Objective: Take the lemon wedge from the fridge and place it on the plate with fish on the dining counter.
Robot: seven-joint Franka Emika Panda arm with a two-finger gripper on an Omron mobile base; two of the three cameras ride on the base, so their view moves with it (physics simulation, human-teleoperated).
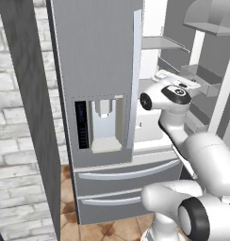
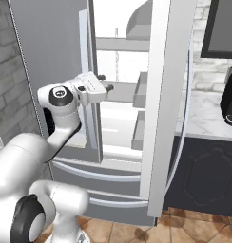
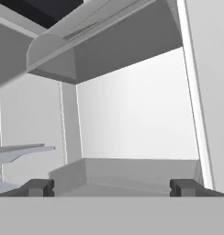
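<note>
**Empty gripper at the open fridge, lemon wedge not yet found**

Left base view: the gripper [image 1: 160,74] sits at the end of the white arm, pointed into the open right half of the fridge [image 1: 95,84]. The fingers are too small here to judge their spread. The left door is shut, with its dispenser panel [image 1: 102,124] facing the camera; the right door [image 1: 216,80] is swung wide, its bins showing. Two drawers [image 1: 126,186] below are closed.

Right base view: the gripper [image 2: 110,86] reaches past the edge of the shut door toward the white shelves [image 2: 122,45]. The open door [image 2: 165,95] stands edge-on in front. A dark appliance [image 2: 230,97] rests on a pale counter [image 2: 203,118] to the right.

Hand view: the two fingertips [image 3: 40,187] stand far apart with nothing between them, so the jaws are spread and hold nothing. Ahead lie a bare white wall, a shelf [image 3: 22,150] and a shallow bin [image 3: 127,172].

Progress, as I judge it: the door is open and the reach is under way. I cannot spot the lemon wedge, so finding, grasping, carrying and placing it all remain.

No brand, label or readable writing appears anywhere.
</note>
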